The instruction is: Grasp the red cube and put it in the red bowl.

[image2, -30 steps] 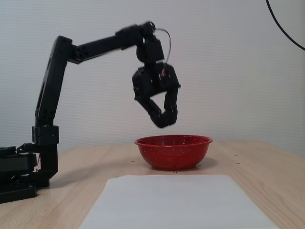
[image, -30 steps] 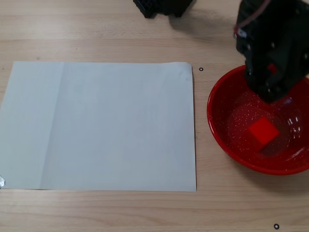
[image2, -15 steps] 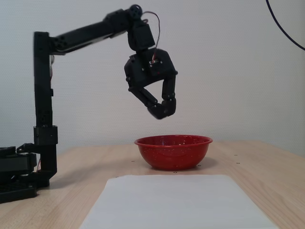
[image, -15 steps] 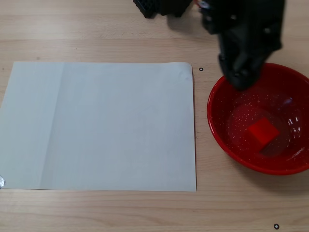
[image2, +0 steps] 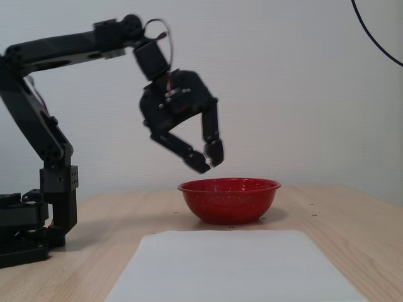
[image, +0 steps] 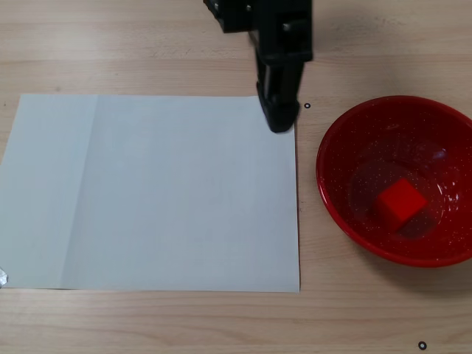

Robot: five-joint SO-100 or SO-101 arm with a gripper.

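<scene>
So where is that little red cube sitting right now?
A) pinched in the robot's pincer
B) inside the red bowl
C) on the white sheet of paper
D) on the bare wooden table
B: a fixed view from above shows the red cube resting inside the red bowl, while the pincer hangs empty, off to the side.

A light wooden desk point(image: 147, 44) is carrying a large white sheet of paper point(image: 155, 192), which is lying flat and showing a faint vertical fold line toward its left side in the top-down fixed view. In the side-on fixed view the same paper point(image2: 233, 267) is stretching toward the camera. Small black ring marks are sitting on the bare wood, one near the sheet's upper right corner point(image: 307, 105) and one by the lower right edge point(image: 422, 345). A white wall point(image2: 302, 94) is standing behind the desk, with a black cable point(image2: 378, 41) curving across its upper right corner.
</scene>
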